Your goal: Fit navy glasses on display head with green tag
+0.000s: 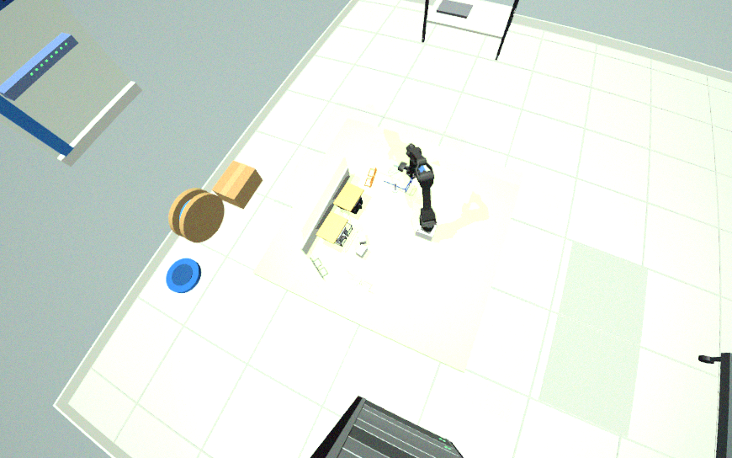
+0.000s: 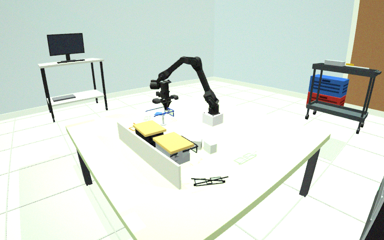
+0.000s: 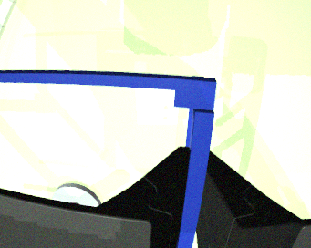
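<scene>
My gripper (image 1: pixel 412 178) (image 2: pixel 166 109) (image 3: pixel 191 158) is shut on one temple of the navy glasses (image 2: pixel 173 112) (image 3: pixel 104 79), close to the hinge. The glasses are off the table, with their temples unfolded, above a small white stand (image 2: pixel 163 120). Two heads stand under yellow boards, well away from the gripper in the exterior view. The black head (image 2: pixel 149 139) is the nearer one to it. The grey head (image 2: pixel 182 157) has dark glasses (image 2: pixel 197 147) at its front. I cannot make out the green tag, and the boards hide much of both heads.
A pale wall (image 1: pixel 326 213) (image 2: pixel 148 155) runs behind the heads. Orange glasses (image 1: pixel 370 177) (image 2: pixel 132 128) lie beyond the black head. Black folded glasses (image 2: pixel 209 181) and pale glasses (image 2: pixel 245 158) lie on the table. A white block (image 2: pixel 210 147) stands near the grey head.
</scene>
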{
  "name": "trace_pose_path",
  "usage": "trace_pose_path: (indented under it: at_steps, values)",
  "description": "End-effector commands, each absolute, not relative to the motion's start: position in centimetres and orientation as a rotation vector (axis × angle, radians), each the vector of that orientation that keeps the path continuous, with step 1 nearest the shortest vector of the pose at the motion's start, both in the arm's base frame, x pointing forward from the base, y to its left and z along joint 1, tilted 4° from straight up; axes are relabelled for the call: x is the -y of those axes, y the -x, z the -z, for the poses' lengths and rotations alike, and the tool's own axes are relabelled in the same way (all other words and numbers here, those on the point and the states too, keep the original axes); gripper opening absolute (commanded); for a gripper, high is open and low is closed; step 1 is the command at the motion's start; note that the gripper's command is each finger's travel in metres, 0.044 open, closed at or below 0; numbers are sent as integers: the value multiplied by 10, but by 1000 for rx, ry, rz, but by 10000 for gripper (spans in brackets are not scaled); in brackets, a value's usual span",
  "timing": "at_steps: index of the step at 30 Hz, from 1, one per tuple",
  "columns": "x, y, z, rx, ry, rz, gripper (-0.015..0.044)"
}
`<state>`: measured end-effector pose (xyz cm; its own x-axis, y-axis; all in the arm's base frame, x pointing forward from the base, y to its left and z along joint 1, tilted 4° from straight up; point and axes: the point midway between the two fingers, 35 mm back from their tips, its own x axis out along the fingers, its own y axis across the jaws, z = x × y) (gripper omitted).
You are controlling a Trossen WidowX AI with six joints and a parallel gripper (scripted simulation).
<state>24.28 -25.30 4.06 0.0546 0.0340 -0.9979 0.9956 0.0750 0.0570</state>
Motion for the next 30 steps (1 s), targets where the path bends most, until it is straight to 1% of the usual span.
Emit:
trace_pose_path:
  at_steps: [1, 6, 13, 30]
  values:
    - [255, -245, -66, -1196, -1197, 1095, 0]
    - [253, -242, -95, -1196, -1197, 1095, 0]
    - [246, -247, -97, -1195, -1191, 1107, 0]
    - [176, -290, -101, -1145, -1125, 1216, 0]
